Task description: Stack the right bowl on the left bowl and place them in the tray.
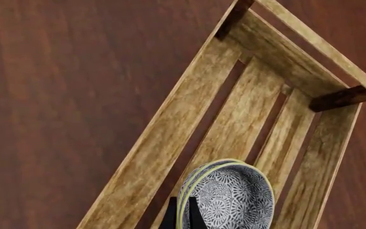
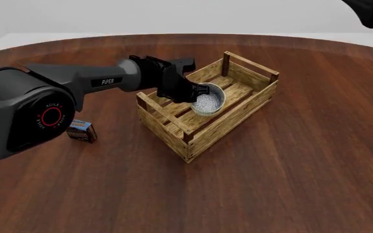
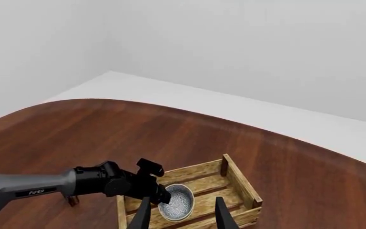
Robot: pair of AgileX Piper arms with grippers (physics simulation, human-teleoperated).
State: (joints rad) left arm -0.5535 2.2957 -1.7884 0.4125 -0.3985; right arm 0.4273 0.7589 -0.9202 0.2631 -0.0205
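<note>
Left wrist: left tool (image 1: 181, 217) pinches the rim of the stacked bowls (image 1: 228, 193), grey floral glaze, yellow-edged double rim. They tilt over the tray (image 1: 170, 143), rough slatted light wood; its long axis runs away from the tool.

Front: bowls (image 2: 208, 101) inside the tray (image 2: 228, 124) walls, floor contact unclear. Left arm is on them; dark woodgrain tabletop (image 2: 290, 165); small box (image 2: 81, 130) well apart.

Right wrist: right tool (image 3: 183, 212) fingers spread, empty, high above the tray.
</note>
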